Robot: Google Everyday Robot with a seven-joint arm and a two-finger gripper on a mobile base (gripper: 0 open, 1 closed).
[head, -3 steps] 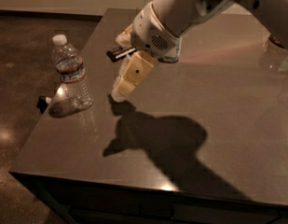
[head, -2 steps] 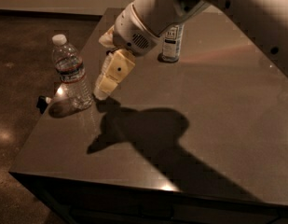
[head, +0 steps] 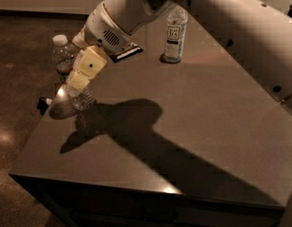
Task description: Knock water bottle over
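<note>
Here, pincer (head: 81, 78) in front of upright water bottle (head: 63, 60), nr table (head: 207, 126) edge, spread wide.

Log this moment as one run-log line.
gripper: in front of water bottle, contact unclear | water bottle: upright at table edge | labelled bottle: upright, farther back | status: not knocked over yet

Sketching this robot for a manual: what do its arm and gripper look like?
The arm is a smooth white shell with small dark dots and a slotted vent near the wrist. The gripper, in front of the water bottle, is blocky, cream-yellow, with one dark dot.
</note>
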